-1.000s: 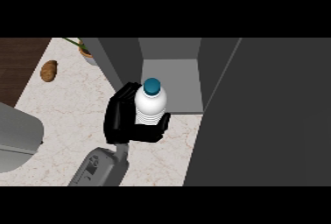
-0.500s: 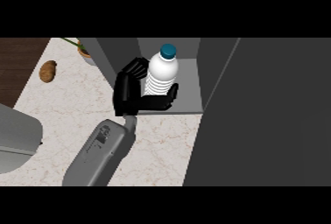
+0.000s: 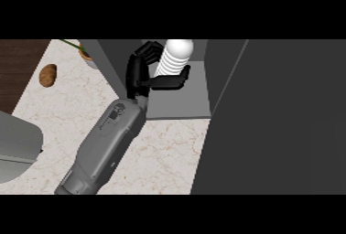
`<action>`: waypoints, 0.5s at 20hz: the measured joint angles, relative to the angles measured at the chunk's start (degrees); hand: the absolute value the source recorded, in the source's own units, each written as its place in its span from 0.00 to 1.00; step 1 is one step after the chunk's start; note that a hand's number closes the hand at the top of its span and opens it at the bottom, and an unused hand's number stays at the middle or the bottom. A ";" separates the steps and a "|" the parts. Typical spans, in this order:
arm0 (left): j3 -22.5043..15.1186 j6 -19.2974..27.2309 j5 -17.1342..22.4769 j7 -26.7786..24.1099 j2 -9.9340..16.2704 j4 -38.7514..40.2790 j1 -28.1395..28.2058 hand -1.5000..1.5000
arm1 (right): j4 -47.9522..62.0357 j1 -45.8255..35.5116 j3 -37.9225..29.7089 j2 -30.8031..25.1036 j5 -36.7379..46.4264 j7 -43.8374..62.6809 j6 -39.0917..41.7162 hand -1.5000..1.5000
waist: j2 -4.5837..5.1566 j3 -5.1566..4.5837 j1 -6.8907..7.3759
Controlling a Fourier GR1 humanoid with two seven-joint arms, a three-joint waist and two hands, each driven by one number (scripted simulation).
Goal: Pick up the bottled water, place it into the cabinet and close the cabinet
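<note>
Bottle (image 3: pixel 173 58): white, upright, inside the open cabinet (image 3: pixel 177 103), above its grey shelf. Left hand (image 3: pixel 145 73): fingers and thumb curled round the bottle, holding it. Counter (image 3: pixel 74 105): pale marble; brown potato (image 3: pixel 48 75) near its left edge.
</note>
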 measured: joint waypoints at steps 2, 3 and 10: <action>1.06 0.15 -0.67 -0.32 0.20 3.52 -2.61 1.00 | -0.15 0.18 0.13 -0.58 -0.03 -0.19 0.04 0.00 | 0.02 -0.02 -0.07; 1.01 0.95 -0.60 -0.76 0.15 5.19 -3.69 1.00 | -0.28 0.31 0.20 -0.95 -0.08 -0.26 0.08 0.00 | 0.04 -0.02 -0.24; 2.19 4.03 -1.07 -5.35 -0.03 17.78 -9.38 1.00 | -0.30 0.39 -0.67 -2.02 -0.80 -1.88 0.52 0.00 | 0.21 0.00 -0.79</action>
